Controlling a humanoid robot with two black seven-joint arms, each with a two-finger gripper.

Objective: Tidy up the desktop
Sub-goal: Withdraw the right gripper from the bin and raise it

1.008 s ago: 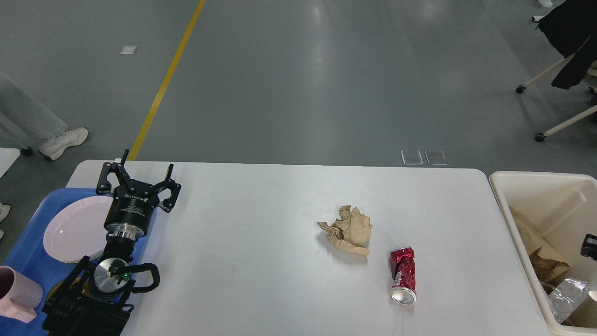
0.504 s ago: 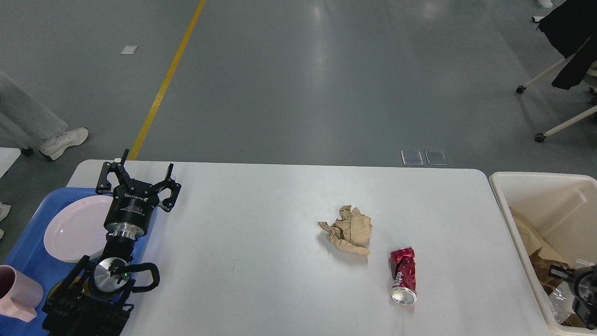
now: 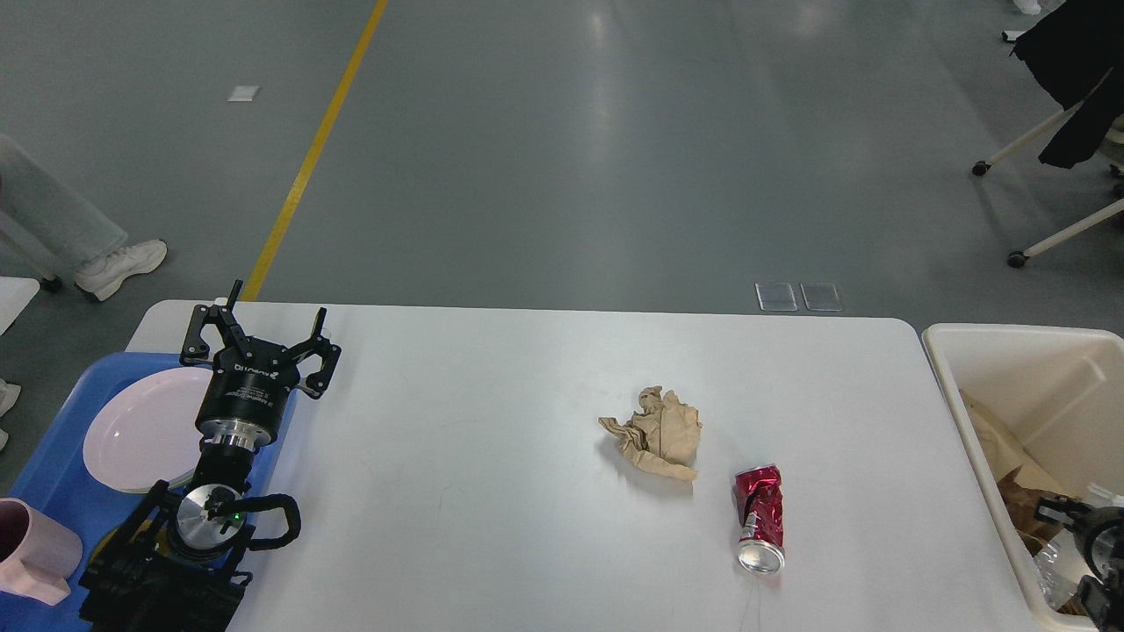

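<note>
So you're partway: crumpled brown paper wad (image 3: 657, 432) and crushed red can (image 3: 759, 518), at its five o'clock, remain on the white desktop (image 3: 492, 491); left gripper (image 3: 262, 332) gapes empty, right gripper (image 3: 1084, 549) unreadable over the cream plastic bin (image 3: 1010, 338).

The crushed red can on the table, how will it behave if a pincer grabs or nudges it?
The crushed red can looks dented and thin-walled, so probably light and easily squashed further. Lying on its side, it may roll, though the dents should limit that.

one crushed can (image 3: 759, 519), one paper wad (image 3: 657, 433), one plate (image 3: 140, 430), one mug (image 3: 33, 551).
</note>
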